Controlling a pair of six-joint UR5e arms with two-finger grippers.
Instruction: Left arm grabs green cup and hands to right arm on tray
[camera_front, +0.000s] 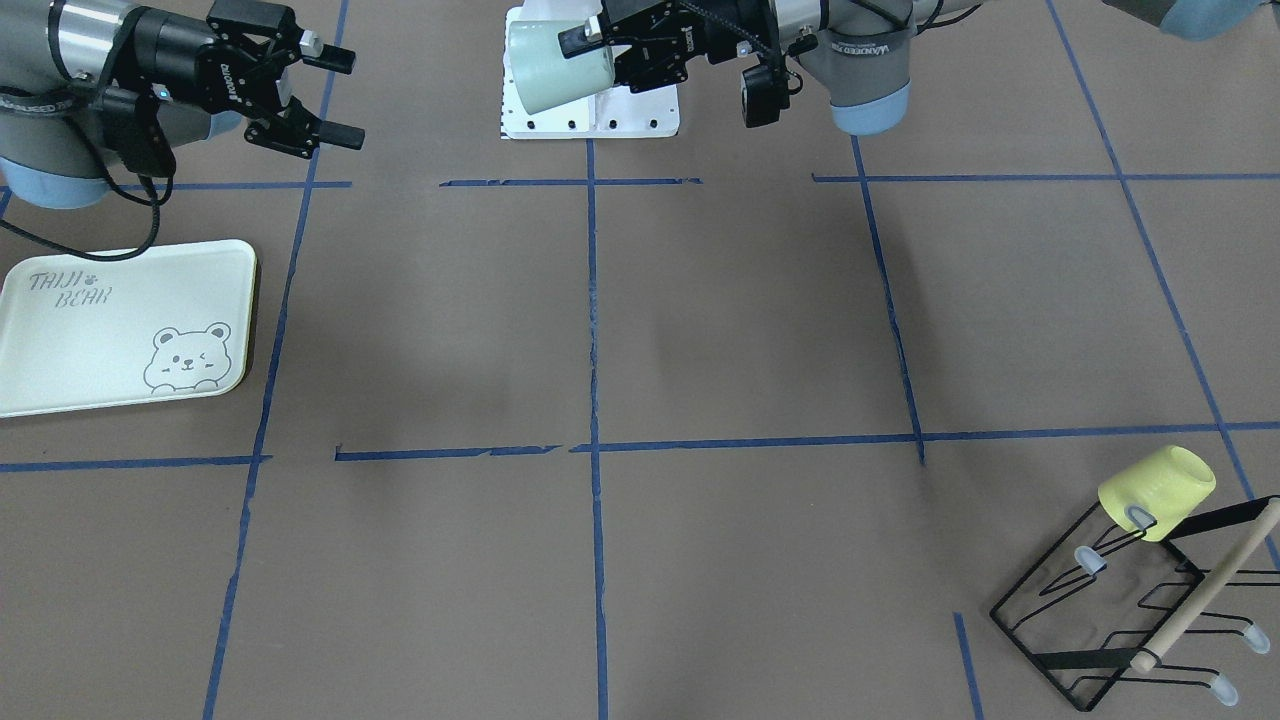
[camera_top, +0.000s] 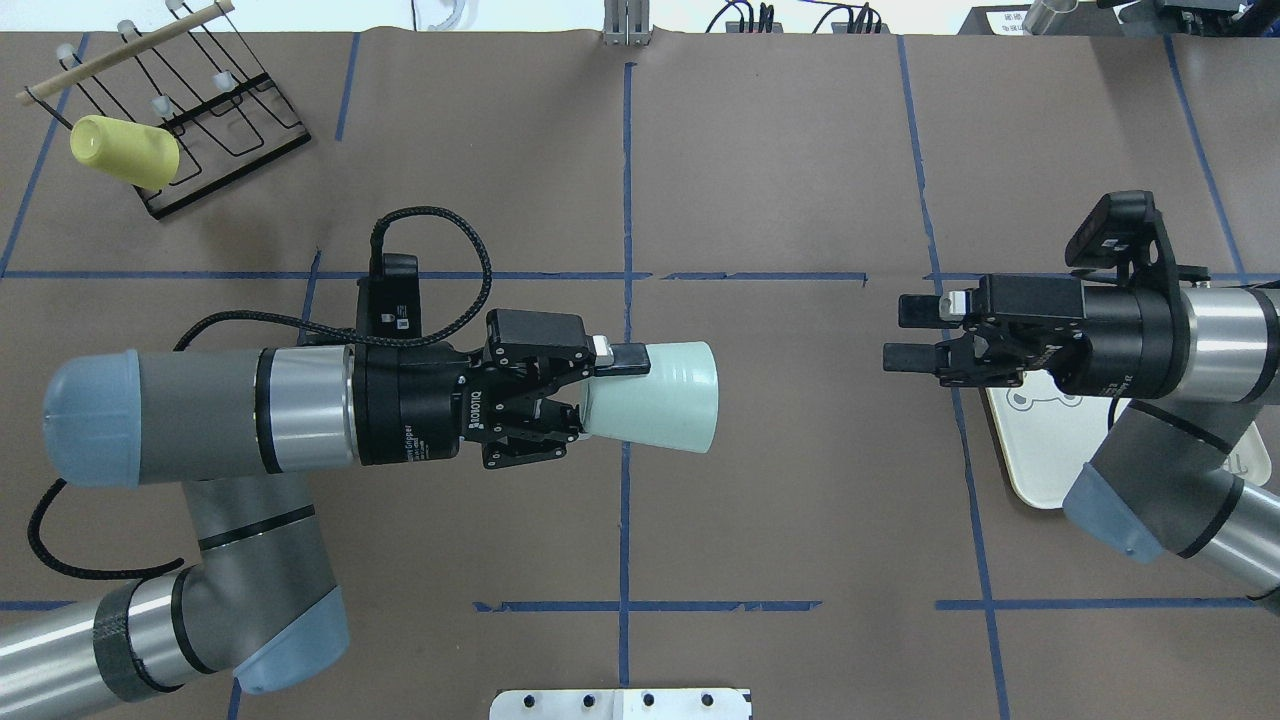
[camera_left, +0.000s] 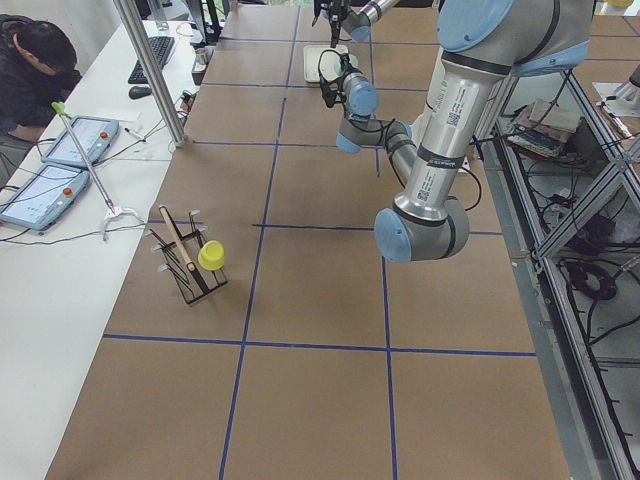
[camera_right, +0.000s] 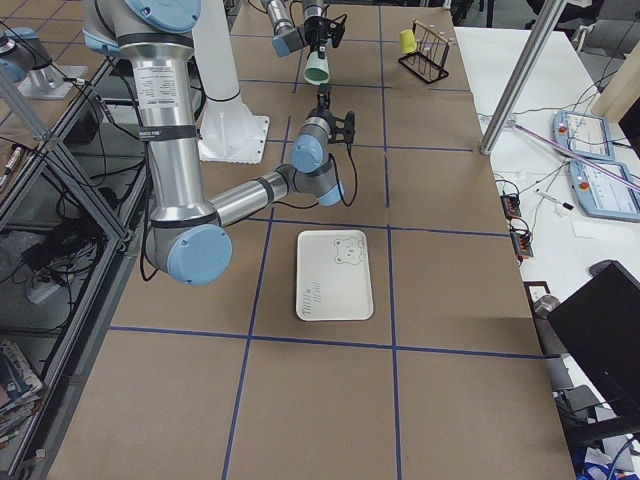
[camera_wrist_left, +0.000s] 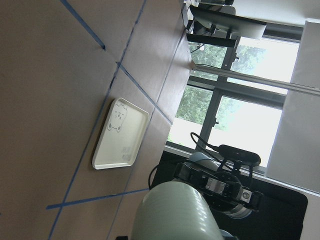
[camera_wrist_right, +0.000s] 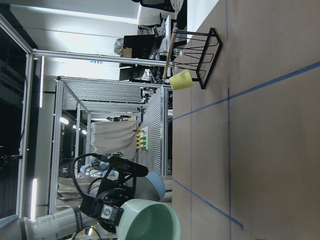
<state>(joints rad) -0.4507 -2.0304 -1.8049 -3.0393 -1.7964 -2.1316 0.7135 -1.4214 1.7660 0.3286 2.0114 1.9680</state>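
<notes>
My left gripper (camera_top: 622, 393) is shut on the pale mint-green cup (camera_top: 665, 398) and holds it on its side in the air over the table's middle, mouth toward my right arm. The cup also shows in the front view (camera_front: 553, 68) and the right wrist view (camera_wrist_right: 150, 222). My right gripper (camera_top: 893, 334) is open and empty; it faces the cup with a wide gap between them. It hovers over the table beside the cream bear tray (camera_top: 1040, 455). The tray (camera_front: 110, 325) has nothing on it.
A black wire rack (camera_top: 215, 125) with a wooden rod stands at the far left corner and bears a yellow cup (camera_top: 125, 150). The white base plate (camera_front: 625, 112) lies at the robot's side. An operator (camera_left: 35, 70) sits at a side table.
</notes>
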